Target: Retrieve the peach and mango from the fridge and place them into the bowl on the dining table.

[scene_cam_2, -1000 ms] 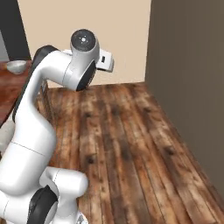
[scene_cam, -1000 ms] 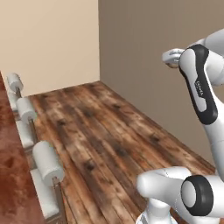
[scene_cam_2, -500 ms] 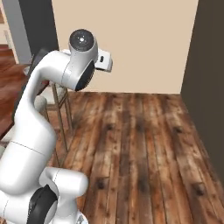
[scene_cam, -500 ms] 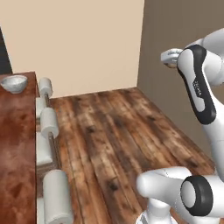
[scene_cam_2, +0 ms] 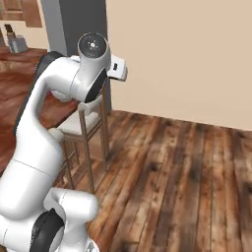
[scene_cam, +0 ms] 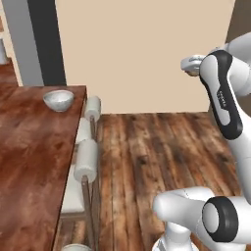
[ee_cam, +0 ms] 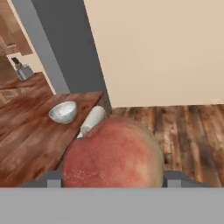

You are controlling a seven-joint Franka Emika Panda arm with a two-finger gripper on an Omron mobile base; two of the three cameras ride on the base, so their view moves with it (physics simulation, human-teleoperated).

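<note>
In the hand view the reddish-pink peach (ee_cam: 113, 155) with a paler patch sits between my two fingertips (ee_cam: 53, 180), and my gripper (ee_cam: 113, 180) is shut on it. The hand is held high, seen at the upper right of the left base view as my gripper (scene_cam: 192, 62) and beside the arm's top joint in the right base view as my gripper (scene_cam_2: 118, 71). The pale speckled bowl (scene_cam: 58, 99) (ee_cam: 63, 111) stands near the far corner of the glossy reddish-brown dining table (scene_cam: 29, 147) (ee_cam: 30, 140), ahead and to the left. The mango and the fridge are out of view.
Stools with white cylinder backrests (scene_cam: 87, 159) (scene_cam_2: 83, 123) line the table's near edge. A tall grey and dark column (scene_cam: 34, 39) (ee_cam: 65, 48) rises behind the table, a beige wall (scene_cam: 142, 49) beyond. Wood floor (scene_cam: 147, 162) spreads to the right. A small metal appliance (ee_cam: 24, 71) sits far back.
The whole picture has swung as the base turns: the table, bowl and stools now lie further into view at the left. The peach stays in the gripper's hold.
</note>
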